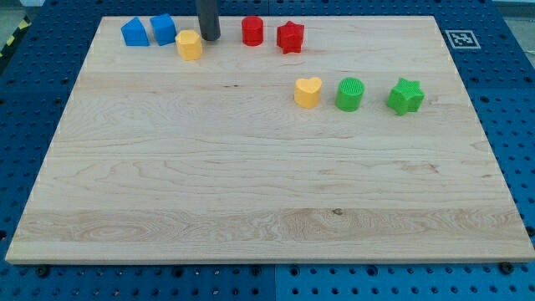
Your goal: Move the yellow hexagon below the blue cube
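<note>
The yellow hexagon (190,44) lies near the view's top left on the wooden board (251,192). The blue cube (163,29) sits just up and left of it, close but apart. My tip (209,38) is right beside the hexagon's upper right side, touching or nearly touching it. The rod rises out of the view's top.
A blue triangular block (135,33) sits left of the blue cube. A red cylinder (252,31) and a red star (290,37) lie right of my tip. A yellow heart (308,92), a green cylinder (350,94) and a green star (406,96) form a row at mid right.
</note>
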Available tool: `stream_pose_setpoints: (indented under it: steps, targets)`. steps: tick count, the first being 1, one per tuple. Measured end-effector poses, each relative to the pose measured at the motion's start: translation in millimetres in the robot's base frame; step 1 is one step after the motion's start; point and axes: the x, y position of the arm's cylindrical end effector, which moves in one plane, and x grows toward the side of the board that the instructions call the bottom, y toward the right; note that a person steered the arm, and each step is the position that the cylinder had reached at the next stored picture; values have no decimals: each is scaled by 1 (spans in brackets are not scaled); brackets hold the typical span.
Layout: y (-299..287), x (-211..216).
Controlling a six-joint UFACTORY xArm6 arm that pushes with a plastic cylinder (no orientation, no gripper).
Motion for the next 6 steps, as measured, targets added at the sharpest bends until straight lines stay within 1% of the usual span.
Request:
stream_pose_setpoints:
  steps: [1,2,3,4,6]
  targets:
    - [-22,0]
    - [-29,1]
    - [-29,13]
    - [-37,39]
    - [-71,74]
